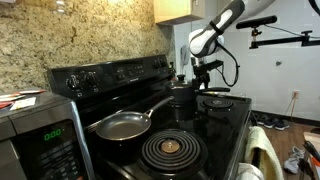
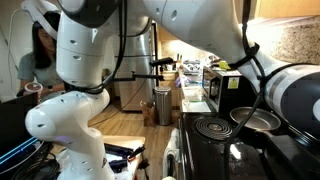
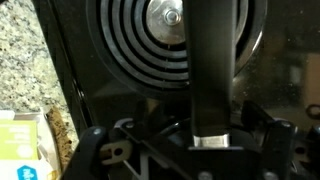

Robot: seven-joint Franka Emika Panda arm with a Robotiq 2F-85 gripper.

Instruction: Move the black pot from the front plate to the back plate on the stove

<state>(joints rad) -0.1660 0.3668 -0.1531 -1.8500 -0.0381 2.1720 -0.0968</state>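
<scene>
**A:** Any writing to read, starting close in?

**B:** The microwave [image 1: 40, 135] is nearest and shows green digits, 0:00. In the wrist view a green-and-white box [image 3: 20, 140] lies beside the granite counter [image 3: 25, 60]; its print is blurred.

**A:** And on the desk?

**B:** The desk [image 1: 225, 128] is a black stove top. The big coil burner [image 1: 170, 150] is nearest, and the grey frying pan [image 1: 122, 125] sits left of it. Farther off is the black pot [image 1: 182, 97], just left of a shiny-rimmed burner [image 1: 220, 101]. The pot hides whatever plate is under it, so I cannot tell which one that is.

**A:** The jaws?

**B:** The gripper [image 1: 203, 72] hangs right over the pot's handle. In the wrist view the jaws stand wide, one on each side of the pot's long handle [image 3: 210, 70], which runs across a coil [image 3: 140, 50].

**A:** What blocks the view?

**B:** In an exterior view the robot arm [image 2: 80, 60] fills most of the picture. Beyond it are a person [image 2: 35, 50] and a bin [image 2: 163, 105].
</scene>
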